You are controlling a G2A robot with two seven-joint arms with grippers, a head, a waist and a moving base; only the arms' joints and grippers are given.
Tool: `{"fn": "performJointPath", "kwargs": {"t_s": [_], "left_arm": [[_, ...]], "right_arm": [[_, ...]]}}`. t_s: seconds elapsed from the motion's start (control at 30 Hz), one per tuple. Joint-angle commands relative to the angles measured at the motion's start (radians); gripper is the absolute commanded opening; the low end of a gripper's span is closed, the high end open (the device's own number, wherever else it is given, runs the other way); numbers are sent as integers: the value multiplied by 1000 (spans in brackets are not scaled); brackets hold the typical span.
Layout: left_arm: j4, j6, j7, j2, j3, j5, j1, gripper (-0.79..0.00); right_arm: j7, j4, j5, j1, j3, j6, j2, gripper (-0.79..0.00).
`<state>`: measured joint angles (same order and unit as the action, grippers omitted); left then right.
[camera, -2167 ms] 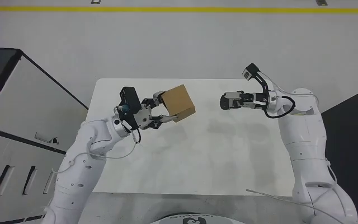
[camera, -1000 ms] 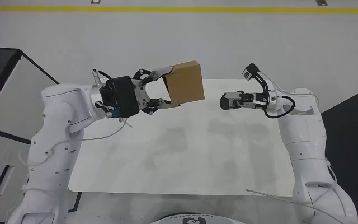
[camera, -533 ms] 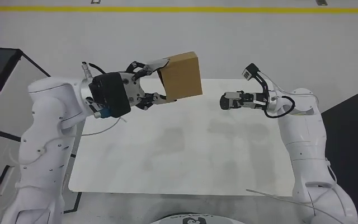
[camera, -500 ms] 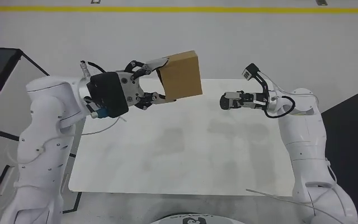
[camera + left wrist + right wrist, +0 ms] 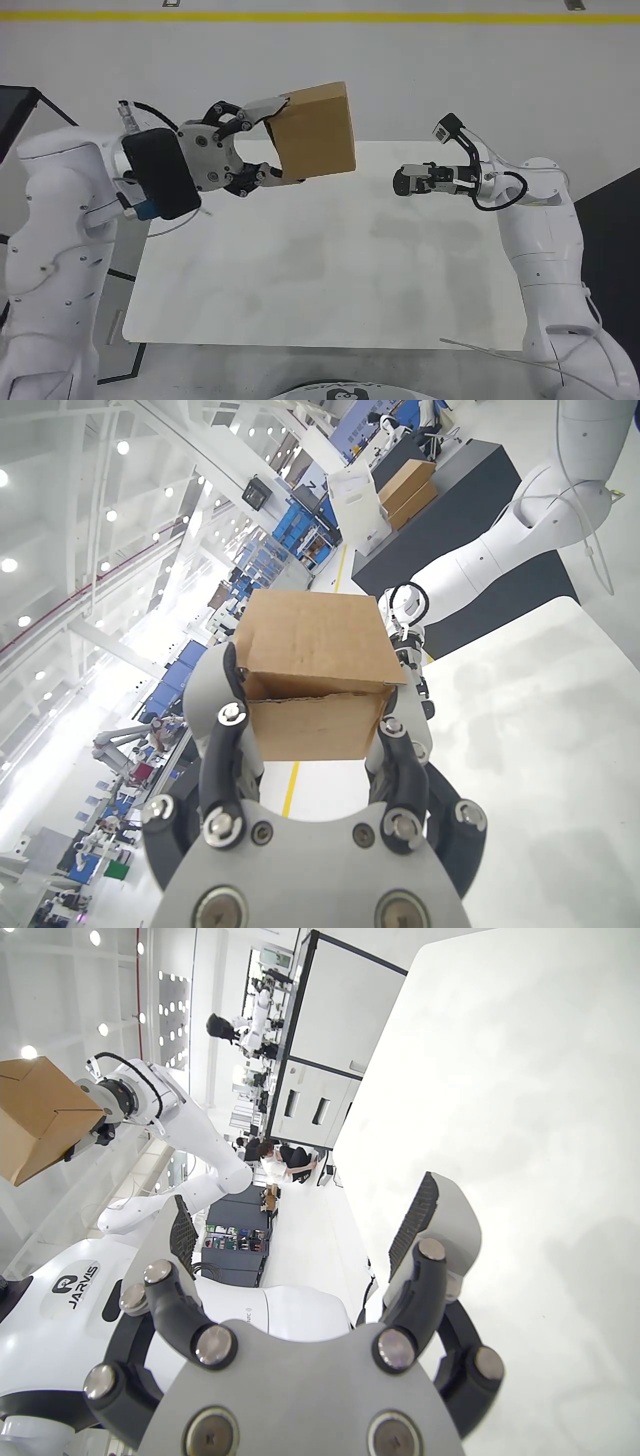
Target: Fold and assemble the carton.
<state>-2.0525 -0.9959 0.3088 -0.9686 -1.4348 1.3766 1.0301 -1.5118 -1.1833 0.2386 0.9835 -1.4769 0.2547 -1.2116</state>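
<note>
top view: left hand [image 5: 284, 141] clasps raised carton [image 5: 316, 130], right hand [image 5: 397, 181] gapes empty over white table [image 5: 350, 280].

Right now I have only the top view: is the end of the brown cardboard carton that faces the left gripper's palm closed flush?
Observer: Not flush. The left wrist view shows a ragged flap edge with a dark gap along it on the brown cardboard carton, between the left gripper's fingers.
Operator: And the opposite end?
Observer: In the right wrist view its flaps lie folded shut.
Operator: Is the other arm holding anything?
Observer: No; the right gripper is open, with nothing between its pads.
</note>
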Motion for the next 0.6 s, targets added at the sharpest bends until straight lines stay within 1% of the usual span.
{"fn": "performJointPath", "kwargs": {"t_s": [0.0, 0.13, 0.33, 0.4, 0.57], "left_arm": [[3, -16, 3, 0, 7, -54, 4, -785], [-7, -16, -16, 9, 46, -180, -6, -785], [-21, -16, -101, 32, 81, -307, -34, -785], [-19, -16, -113, 38, 88, -357, -44, -785], [-18, -16, -162, 51, 98, -403, -72, -785]], "right_arm": [[0, 0, 0, 0, 0, 0, 0, 0], [0, 0, 0, 0, 0, 0, 0, 0], [0, 0, 0, 0, 0, 0, 0, 0], [0, 0, 0, 0, 0, 0, 0, 0], [0, 0, 0, 0, 0, 0, 0, 0]]}}
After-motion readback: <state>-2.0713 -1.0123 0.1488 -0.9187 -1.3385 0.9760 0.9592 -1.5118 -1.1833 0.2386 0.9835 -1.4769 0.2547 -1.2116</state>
